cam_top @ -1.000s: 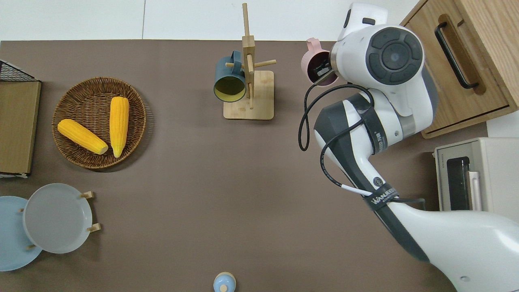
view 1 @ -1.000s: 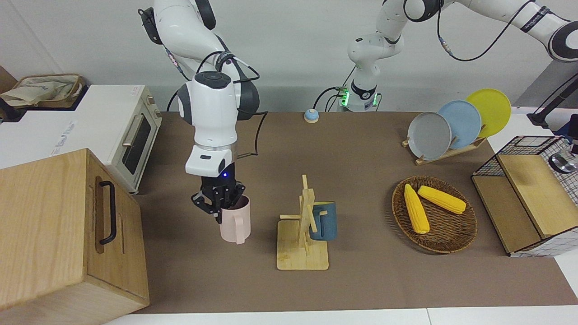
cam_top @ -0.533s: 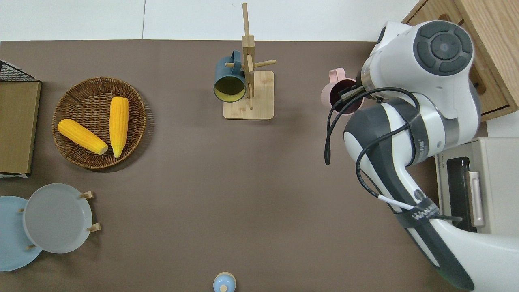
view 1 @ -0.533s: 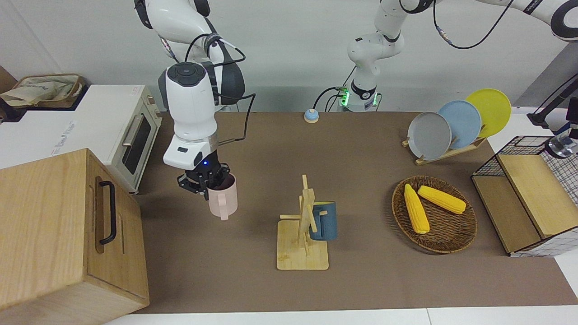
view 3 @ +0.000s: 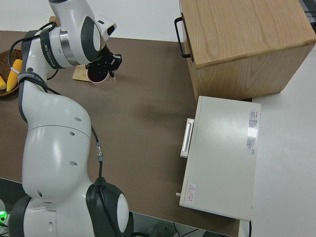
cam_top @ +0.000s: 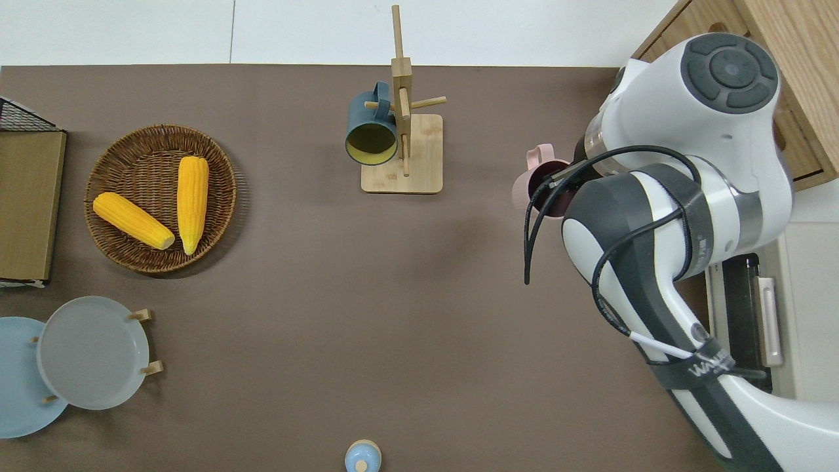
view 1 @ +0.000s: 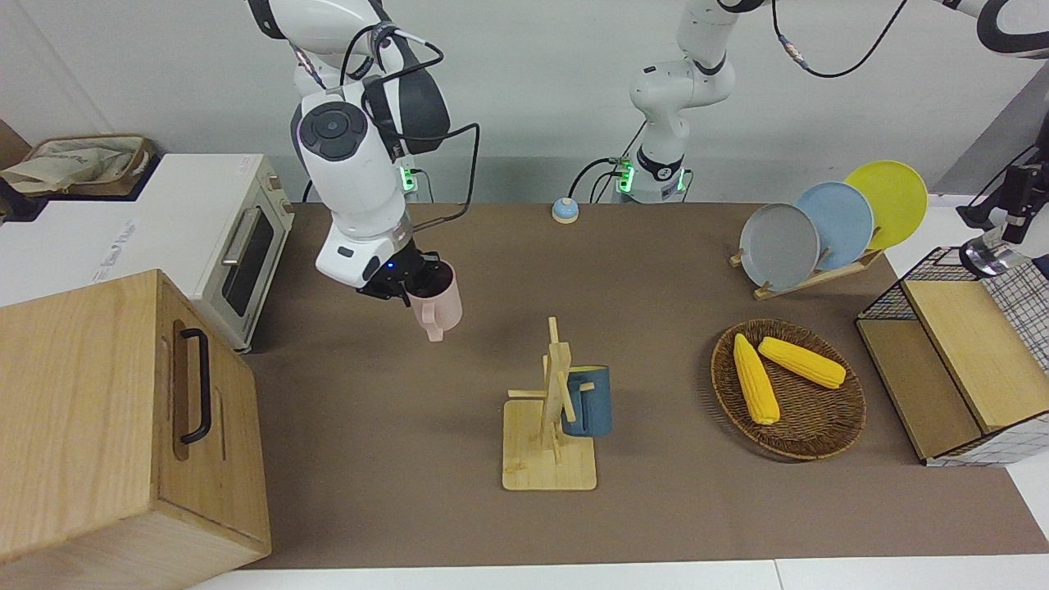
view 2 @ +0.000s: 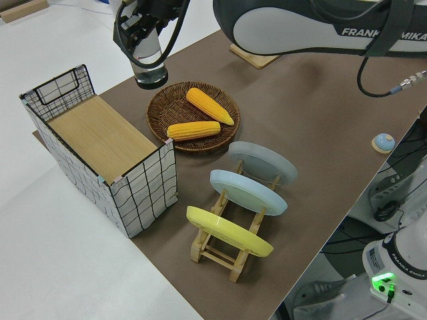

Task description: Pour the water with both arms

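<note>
Could clip the wooden cabinet point(view 1: 123, 418) or the toaster oven point(view 1: 238, 246) with the bulky right arm point(cam_top: 662, 196) on any wide swing away from the middle of the worktop point(view 1: 656, 508). Carries the pink mug point(view 1: 436, 301) aloft in the right gripper point(view 1: 403, 285), clamped on the rim alone, over bare worktop between cabinet and mug rack point(view 1: 549, 426) (a thin pinch, likely to slip or twist under a jerk). Holds a clear glass point(view 2: 151, 67) in the left gripper point(view 2: 141, 37), closed round it, up near the wire crate point(view 2: 100, 153), well apart from the mug. Might spill onto the worktop if tipped before bringing mouth over mouth.
</note>
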Available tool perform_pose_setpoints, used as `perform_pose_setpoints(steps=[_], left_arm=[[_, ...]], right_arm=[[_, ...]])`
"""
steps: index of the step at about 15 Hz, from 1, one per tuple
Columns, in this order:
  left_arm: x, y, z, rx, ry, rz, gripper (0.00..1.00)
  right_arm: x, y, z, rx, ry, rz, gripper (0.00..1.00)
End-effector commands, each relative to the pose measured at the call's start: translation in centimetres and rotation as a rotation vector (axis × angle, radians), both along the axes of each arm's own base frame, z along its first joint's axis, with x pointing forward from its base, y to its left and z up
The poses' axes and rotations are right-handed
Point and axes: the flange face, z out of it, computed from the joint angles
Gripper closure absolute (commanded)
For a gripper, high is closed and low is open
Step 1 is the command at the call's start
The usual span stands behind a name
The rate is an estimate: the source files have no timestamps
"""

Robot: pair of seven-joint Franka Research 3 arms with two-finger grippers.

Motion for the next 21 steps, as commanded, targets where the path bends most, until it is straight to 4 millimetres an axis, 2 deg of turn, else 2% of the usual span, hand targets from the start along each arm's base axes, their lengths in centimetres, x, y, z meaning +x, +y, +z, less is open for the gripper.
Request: perform_pose_setpoints(steps=[1,6,8,9,11,13,16,21], left_arm=[[-2.4,-2.0,1.1,0.007,0.008,0.008,1.0],[-4.0,-5.4,0.8,0.019,0.043,-0.007,1.0],[-4.9,-6.7,0.6,0.006,0.051,-0.011,1.0],[-5.3,-7.4,0.4,0.004,0.055,-0.021,1.0],[-6.1,-8.2,0.4,0.006,0.06,-0.026,1.0],[-6.5,-10.0,-0.2,0.011,0.078,-0.014,1.0],[-7.4,-12.4,-0.6,-0.001,0.084,0.007,1.0],[-9.8,-15.1,-2.6,-0.008,0.06,0.035,1.0]], right_arm=[[-2.0,3.3,0.7,0.055,0.051,-0.125,1.0],[-4.5,10.6,2.1,0.133,0.093,-0.301,1.0],[-5.2,12.6,2.4,0.146,0.098,-0.36,1.0],[-6.0,14.4,2.3,0.152,0.105,-0.39,1.0],[-6.6,16.5,2.4,0.166,0.1,-0.442,1.0],[-7.3,18.3,2.1,0.175,0.1,-0.45,1.0],[-8.3,21.9,0.3,0.176,0.109,-0.493,1.0],[-9.6,27.9,-4.7,0.2,0.124,-0.536,1.0]])
